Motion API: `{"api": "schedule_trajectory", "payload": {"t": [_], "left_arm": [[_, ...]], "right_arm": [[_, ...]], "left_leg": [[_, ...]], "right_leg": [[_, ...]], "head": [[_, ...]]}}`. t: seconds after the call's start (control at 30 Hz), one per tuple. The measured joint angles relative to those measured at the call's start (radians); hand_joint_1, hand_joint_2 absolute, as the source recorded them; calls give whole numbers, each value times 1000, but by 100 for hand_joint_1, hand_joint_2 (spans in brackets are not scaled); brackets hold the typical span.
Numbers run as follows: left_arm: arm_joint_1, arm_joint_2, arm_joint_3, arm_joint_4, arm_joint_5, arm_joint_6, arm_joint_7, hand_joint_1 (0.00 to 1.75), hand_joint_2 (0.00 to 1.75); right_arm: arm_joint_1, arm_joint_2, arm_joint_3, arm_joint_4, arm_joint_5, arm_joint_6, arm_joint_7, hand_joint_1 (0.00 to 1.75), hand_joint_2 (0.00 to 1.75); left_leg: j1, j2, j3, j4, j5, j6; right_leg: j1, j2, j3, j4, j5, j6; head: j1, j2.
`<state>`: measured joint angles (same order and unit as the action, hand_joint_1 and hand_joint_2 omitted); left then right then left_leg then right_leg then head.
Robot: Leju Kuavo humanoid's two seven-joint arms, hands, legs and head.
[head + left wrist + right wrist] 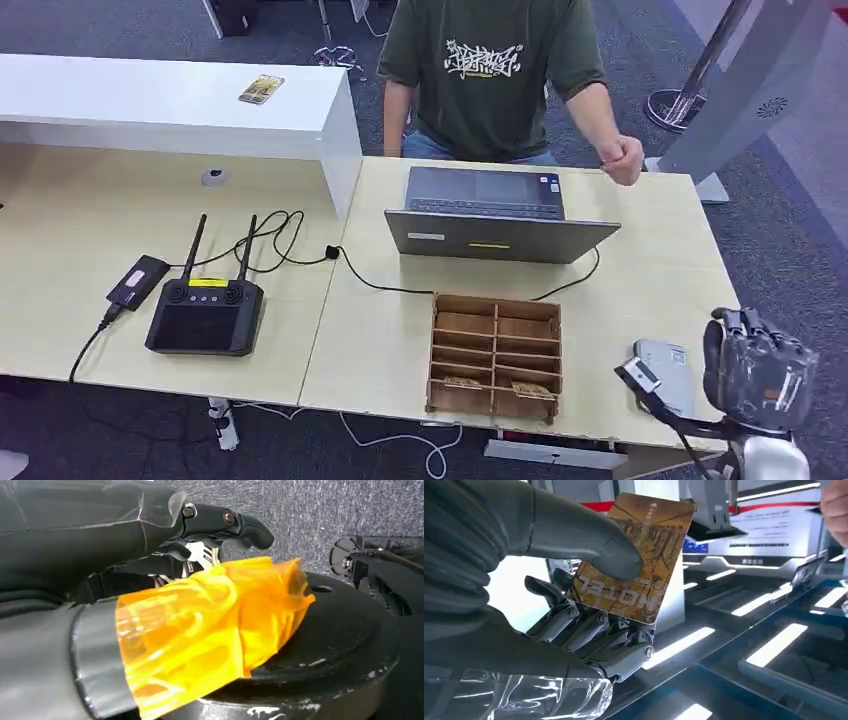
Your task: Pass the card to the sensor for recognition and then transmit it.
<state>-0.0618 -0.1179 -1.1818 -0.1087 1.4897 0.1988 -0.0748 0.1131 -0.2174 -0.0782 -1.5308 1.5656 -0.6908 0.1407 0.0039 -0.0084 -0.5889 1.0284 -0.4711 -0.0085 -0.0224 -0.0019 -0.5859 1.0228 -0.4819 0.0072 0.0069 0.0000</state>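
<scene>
We find the right hand (757, 372) at the counter's (650, 280) five o'clock, thumb and fingers (589, 630) pinching the card (636, 555) face-out, presumably for presentation to the grey sensor (663, 372) beside it; left hand (200, 535) hangs, apparently empty.
</scene>
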Motion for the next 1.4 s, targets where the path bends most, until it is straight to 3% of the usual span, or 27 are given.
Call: {"api": "schedule_trajectory", "payload": {"t": [0.33, 0.47, 0.57, 0.67, 1.03, 1.4], "left_arm": [[-8, 0, -20, 0, -2, 2, 9, 0, 0], [-14, 0, -34, 0, -3, 0, 12, 0, 0], [-18, 0, -47, 0, -6, -2, 18, 0, 0], [-24, 0, -60, 0, -8, -3, 24, 0, 0], [-40, 2, -104, 0, -28, -10, 44, 0, 0], [-47, 2, -137, 0, -48, -13, 58, 0, 0]], "right_arm": [[-7, -8, 18, -42, 5, -1, 36, 175, 175], [-50, 9, 45, -47, -70, -1, -23, 175, 175], [-121, 33, 64, -40, -123, -1, -83, 175, 175], [-211, 48, 102, -18, -140, 0, -94, 175, 175], [-557, 80, 269, 144, -158, 51, -13, 175, 175], [-778, 126, 362, 348, -116, 89, 30, 175, 175]], "left_leg": [[0, 0, 0, 0, 0, 0], [0, 0, 0, 0, 0, -1], [0, 2, 0, 0, 1, -1], [0, 2, 0, 0, 1, -1], [0, 1, 0, 0, 2, -2], [0, -1, 0, 0, 2, -2]], "right_leg": [[0, 0, 0, 0, 0, 0], [0, 0, 0, 1, 0, 0], [0, 1, 0, 1, 1, -1], [0, 2, 0, 1, 1, -1], [0, 2, 0, 1, 2, 0], [0, 1, 0, 2, 2, 0]], "head": [[0, 0], [0, 0], [0, 0], [0, 0], [0, 0], [0, 0]]}}
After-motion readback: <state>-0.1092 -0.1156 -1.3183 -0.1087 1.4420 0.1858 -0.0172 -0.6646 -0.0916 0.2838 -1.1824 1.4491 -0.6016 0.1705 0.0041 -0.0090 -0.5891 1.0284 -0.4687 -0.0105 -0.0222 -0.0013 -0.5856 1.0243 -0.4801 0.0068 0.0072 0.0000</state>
